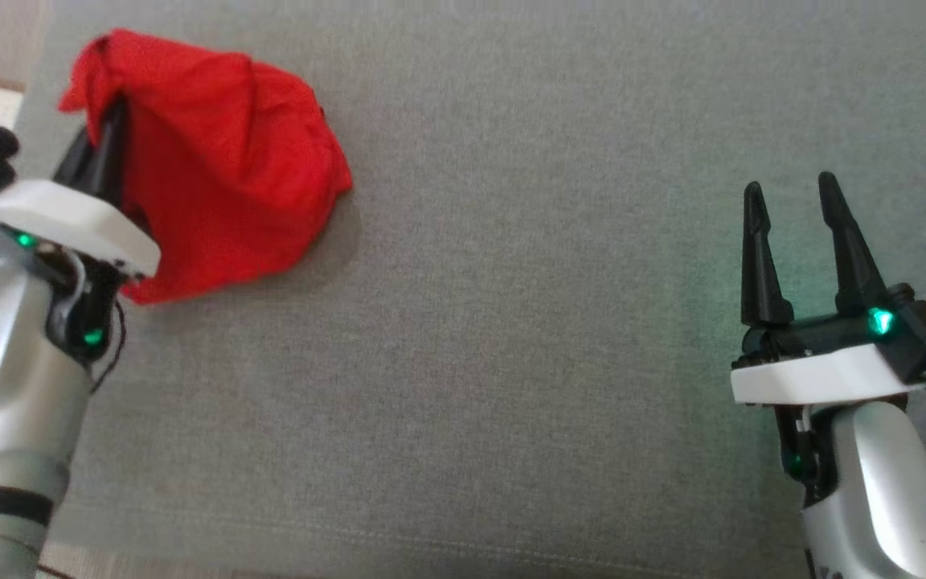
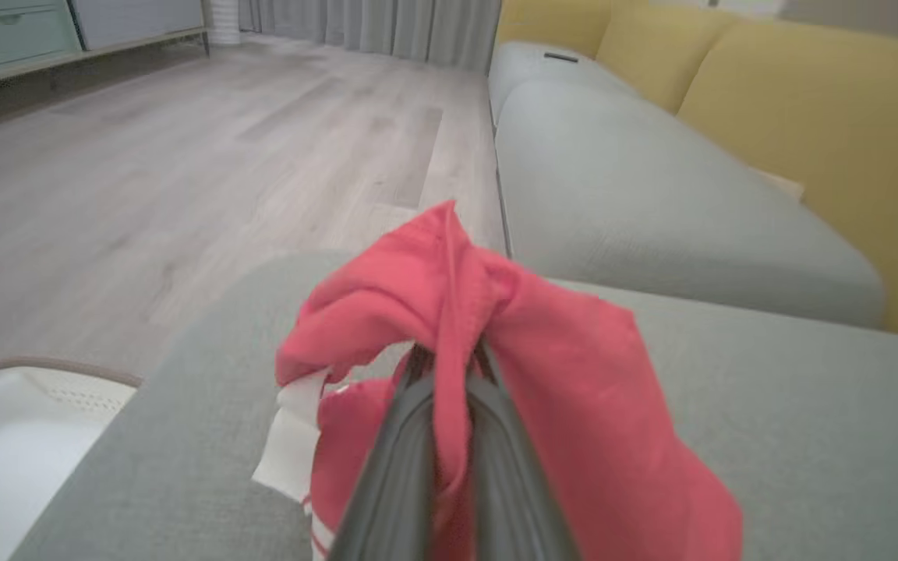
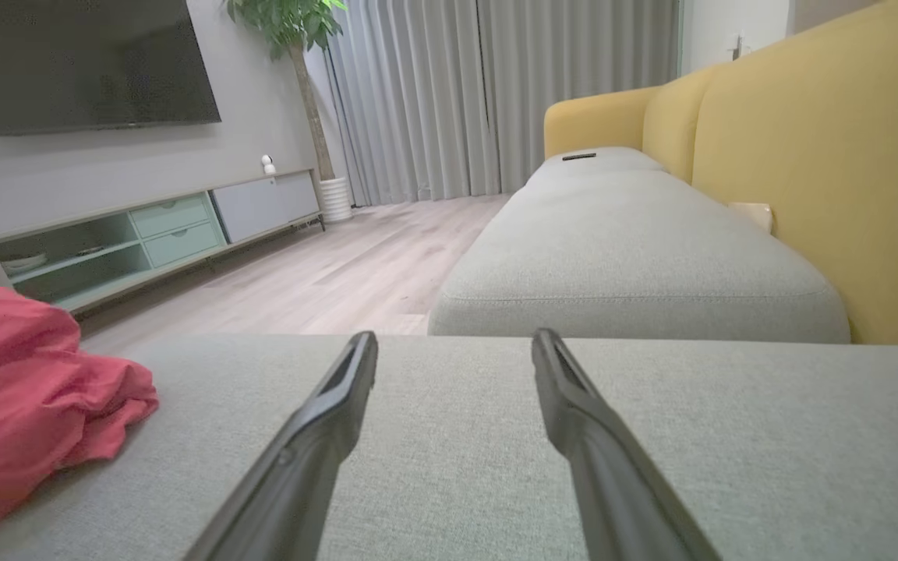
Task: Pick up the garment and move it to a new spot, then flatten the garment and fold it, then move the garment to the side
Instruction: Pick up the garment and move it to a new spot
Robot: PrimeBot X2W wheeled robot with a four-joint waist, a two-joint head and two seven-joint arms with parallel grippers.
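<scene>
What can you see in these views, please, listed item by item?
garment: one, red, bunched on the nearest cushion's left side
seat cushions: at least two, grey, nearest under the garment
sofa back: one, yellow, behind the cushions
curtains: one set, grey, far wall
television: one, dark, on the wall
cabinet: one, pale green, below the television
left gripper: one, dark, shut on the garment
right gripper: one, dark, open above the cushion

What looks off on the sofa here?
Nothing damaged or spilled. The crumpled red fabric garment lies bunched near the left edge of the grey sofa cushion, pinched by the left gripper, jaws shut.
</scene>
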